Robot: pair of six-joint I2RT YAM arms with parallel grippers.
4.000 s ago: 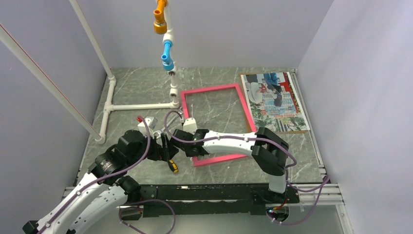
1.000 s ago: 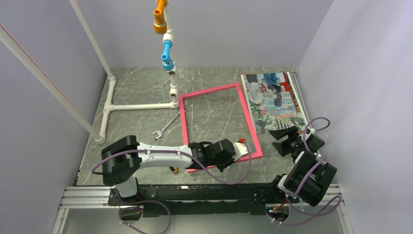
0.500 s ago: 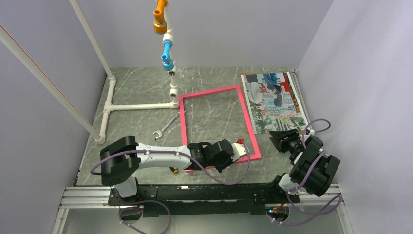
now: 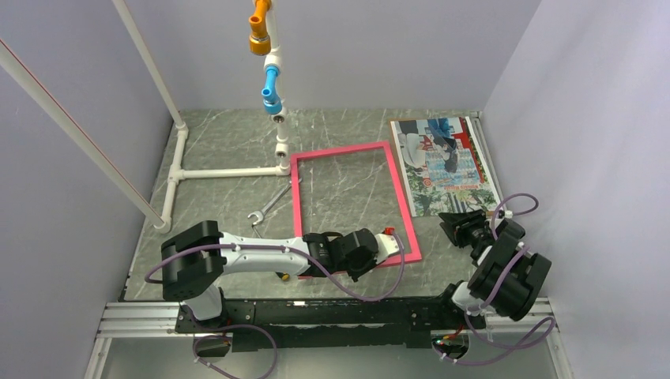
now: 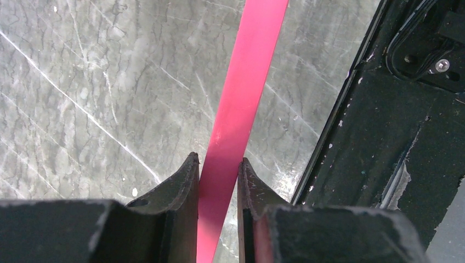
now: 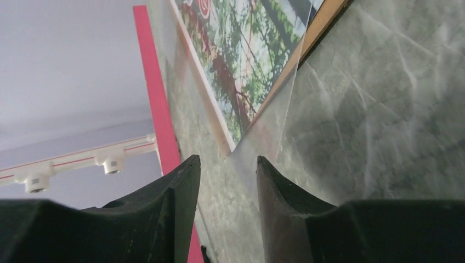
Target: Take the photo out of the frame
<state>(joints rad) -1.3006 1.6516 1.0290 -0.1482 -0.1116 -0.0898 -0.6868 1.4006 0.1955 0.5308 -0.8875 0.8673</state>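
One bit more, my left gripper (image 5: 218,160), pinching the frame (image 4: 340,149), is sliding it away from the photo (image 4: 442,162), already lying free, while my right gripper (image 6: 227,160) is hanging open.

1. No text, brand, number or label can be read in any of the three views.
2. The photo (image 4: 444,162) carries red-and-white graphics and small marks that may be lettering, too small from above and blurred in the right wrist view.
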